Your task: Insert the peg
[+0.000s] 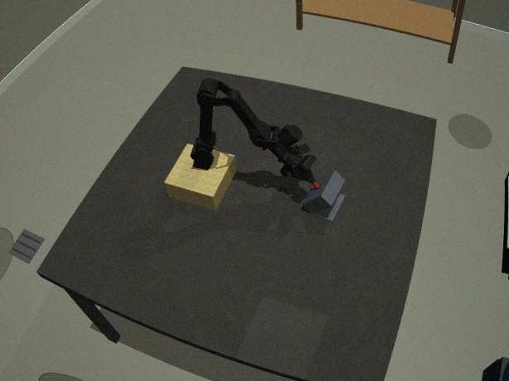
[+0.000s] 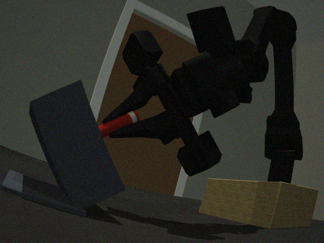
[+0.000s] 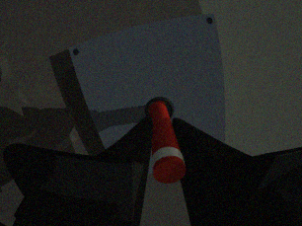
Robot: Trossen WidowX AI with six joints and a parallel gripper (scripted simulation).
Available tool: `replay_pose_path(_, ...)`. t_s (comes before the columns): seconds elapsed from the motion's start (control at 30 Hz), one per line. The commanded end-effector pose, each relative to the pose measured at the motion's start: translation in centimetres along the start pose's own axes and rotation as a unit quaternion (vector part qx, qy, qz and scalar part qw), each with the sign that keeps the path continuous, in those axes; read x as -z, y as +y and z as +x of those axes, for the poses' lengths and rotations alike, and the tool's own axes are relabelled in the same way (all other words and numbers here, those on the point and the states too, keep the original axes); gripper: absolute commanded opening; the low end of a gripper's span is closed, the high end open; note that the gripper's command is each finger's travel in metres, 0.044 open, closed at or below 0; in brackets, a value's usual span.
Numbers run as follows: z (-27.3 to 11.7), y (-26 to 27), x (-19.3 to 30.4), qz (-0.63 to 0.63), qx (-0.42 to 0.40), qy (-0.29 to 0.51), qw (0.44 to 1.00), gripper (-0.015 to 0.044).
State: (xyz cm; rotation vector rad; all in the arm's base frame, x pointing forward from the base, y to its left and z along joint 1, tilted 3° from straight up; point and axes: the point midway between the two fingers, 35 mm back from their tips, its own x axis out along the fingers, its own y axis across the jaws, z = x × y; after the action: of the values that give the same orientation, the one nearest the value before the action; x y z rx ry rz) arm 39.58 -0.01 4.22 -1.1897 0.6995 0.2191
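Red with a white band near its back end, the peg (image 2: 117, 123) lies slanted between our jaws, and we hold it tight. Its front end is inside the hole (image 3: 159, 103) in the sloped panel (image 3: 154, 70). In the wrist view the peg points away from us into the round hole, and the white band sits near the end closest to us. We cannot tell how deep the peg goes in.

Our two dark fingers (image 2: 126, 103) reach along both sides of the peg, one above it and one below it in the side view. Their tips come close to the panel's face.

The panel is grey-blue and leans back on a flat base (image 2: 13, 181) that rests on the dark worktop (image 1: 170, 270). It has small dots at its corners.

Our black arm (image 1: 238, 109) bends up and over from a light wooden block (image 1: 199, 181) on the worktop. The block is well apart from the panel.

Past the worktop, a wooden shelf (image 1: 382, 12) stands on the floor. Behind our arm in the side view we see a brown door (image 2: 145, 156) with a white frame.
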Motion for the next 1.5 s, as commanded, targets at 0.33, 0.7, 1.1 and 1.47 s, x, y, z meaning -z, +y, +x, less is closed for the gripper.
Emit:
replay_pose_path(0.33,0.70,-0.07,-0.14,-0.002,0.000,-0.003,1.000,0.0000)
replay_pose_path(0.7,0.99,-0.22,-0.21,-0.002,0.000,-0.003,1.000,0.0000)
replay_pose_path(1.1,0.90,-0.03,-0.03,0.000,-0.001,0.000,1.000,0.0105)
replay_pose_path(1.47,0.79,-0.05,-0.04,0.000,-0.001,0.000,1.000,0.0394)
